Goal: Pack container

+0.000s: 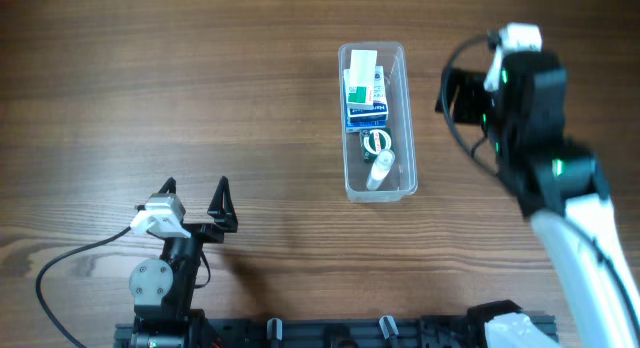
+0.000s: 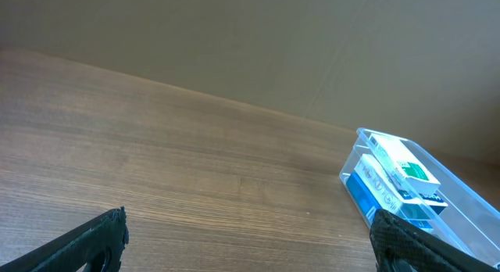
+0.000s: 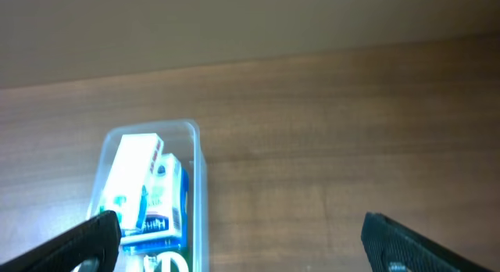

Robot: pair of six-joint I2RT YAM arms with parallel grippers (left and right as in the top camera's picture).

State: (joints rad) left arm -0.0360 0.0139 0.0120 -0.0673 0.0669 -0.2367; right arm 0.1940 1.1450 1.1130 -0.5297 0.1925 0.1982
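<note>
The tub [image 1: 410,128] lies right of centre on the table [image 1: 150,88], long axis running away from the arms, boxes [image 1: 362,88] at its far end. Left gripper [image 1: 195,191] and right gripper [image 3: 238,225] both gape, empty.

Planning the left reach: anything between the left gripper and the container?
Nothing visible. In the overhead view only wooden table lies between the open left gripper and the container. The left wrist view shows the same unobstructed stretch.

Black left hand [image 1: 196,191], white wrist block [image 1: 160,219], black cable [image 1: 62,262], black-and-white right arm [image 1: 540,113] with green lights [image 1: 557,168]
</note>
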